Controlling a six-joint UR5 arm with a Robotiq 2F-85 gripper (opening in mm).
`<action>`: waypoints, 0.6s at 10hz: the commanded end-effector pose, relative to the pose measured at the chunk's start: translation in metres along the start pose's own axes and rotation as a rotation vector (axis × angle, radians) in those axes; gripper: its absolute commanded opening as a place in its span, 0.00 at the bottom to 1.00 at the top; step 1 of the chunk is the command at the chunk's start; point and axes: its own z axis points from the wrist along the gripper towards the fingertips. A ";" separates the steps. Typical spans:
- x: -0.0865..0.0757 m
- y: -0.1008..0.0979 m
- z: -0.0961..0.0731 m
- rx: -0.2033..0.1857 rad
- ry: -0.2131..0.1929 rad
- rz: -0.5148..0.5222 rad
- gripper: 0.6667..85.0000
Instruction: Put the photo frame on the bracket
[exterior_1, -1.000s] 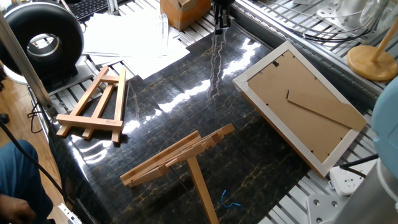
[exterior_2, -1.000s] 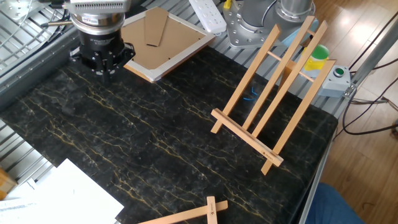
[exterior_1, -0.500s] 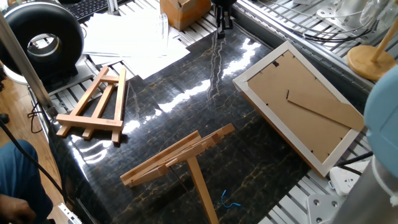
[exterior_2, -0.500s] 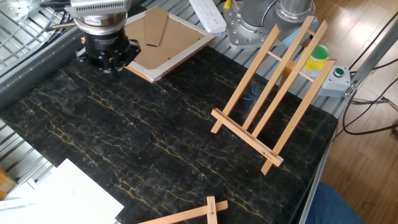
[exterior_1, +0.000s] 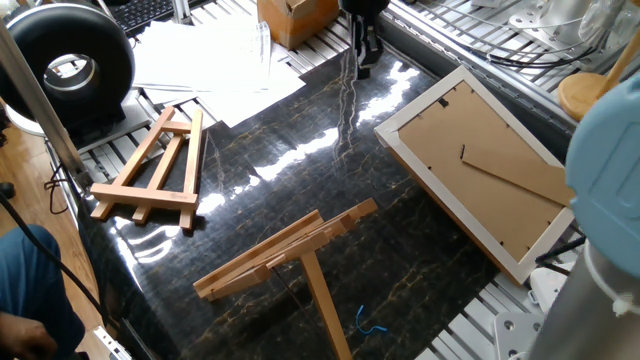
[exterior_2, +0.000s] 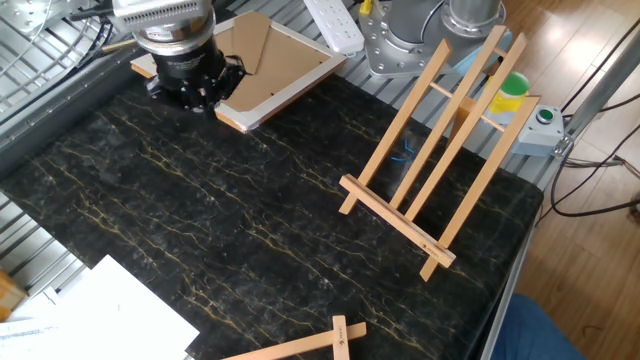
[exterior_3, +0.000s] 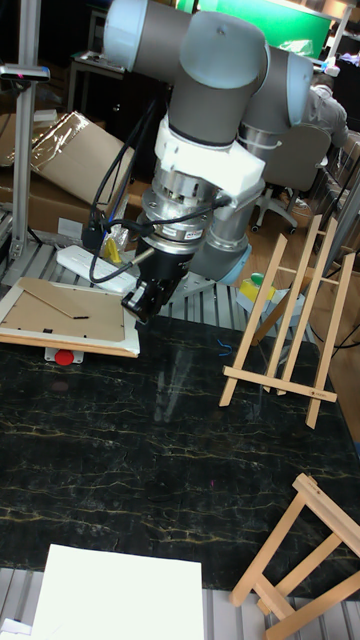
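The photo frame (exterior_1: 490, 165) lies back-up at the table's edge, with a white border, a brown board and a stand flap; it also shows in the other fixed view (exterior_2: 275, 55) and the tall view (exterior_3: 60, 315). The bracket (exterior_2: 440, 150), a light-wood easel of long slats, stands upright on the dark tabletop (exterior_1: 290, 250) (exterior_3: 290, 320). My gripper (exterior_1: 362, 50) hangs well above the table beside the frame's near corner (exterior_2: 200, 98) (exterior_3: 140, 300). Its fingers look slightly apart with nothing between them.
A smaller A-shaped wooden easel (exterior_1: 155, 165) lies flat near the opposite table edge (exterior_3: 300, 560). White paper sheets (exterior_1: 215, 60) and a cardboard box (exterior_1: 295, 18) sit behind. A power strip (exterior_2: 335, 25) and the robot base (exterior_2: 420, 30) stand beyond the frame.
My gripper has shifted sideways over the table toward the photo frame, and now hangs by the frame's corner. The frame and both easels have not moved.
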 end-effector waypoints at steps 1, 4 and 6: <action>-0.001 0.004 0.005 -0.043 0.025 -0.101 0.00; -0.013 0.016 0.008 -0.158 0.050 -0.241 0.00; -0.016 0.012 0.015 -0.153 0.080 -0.252 0.00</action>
